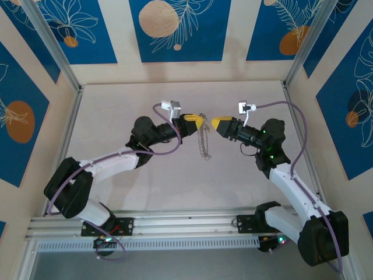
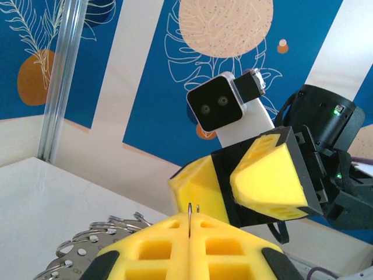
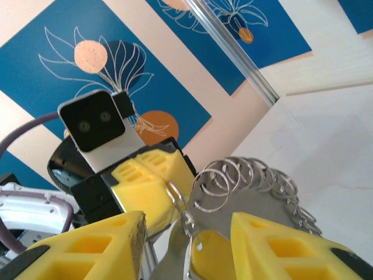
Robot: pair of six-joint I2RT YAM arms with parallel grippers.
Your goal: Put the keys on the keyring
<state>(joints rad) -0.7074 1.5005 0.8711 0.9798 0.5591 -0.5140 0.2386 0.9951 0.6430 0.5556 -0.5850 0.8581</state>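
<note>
My left gripper [image 1: 200,121] is shut on a thin wire keyring [image 2: 190,211], whose edge sticks up from the seam between its yellow fingertips [image 2: 221,239]. A string of linked metal rings [image 1: 204,143] hangs from it toward the table. In the right wrist view the keyring [image 3: 174,193] comes out of the left fingers [image 3: 143,181]. A key with a yellow head [image 3: 211,261] dangles from it beside a flat silver piece [image 3: 170,259]. My right gripper [image 3: 186,228] faces the left one, open. Its fingertips stand either side of the key without touching it.
The linked rings [image 3: 256,175] fan out to the right behind the key. Both grippers [image 1: 217,124] meet above the table's middle [image 1: 145,192]. Blue patterned walls [image 1: 175,29] and aluminium posts [image 1: 52,46] close in the back and sides.
</note>
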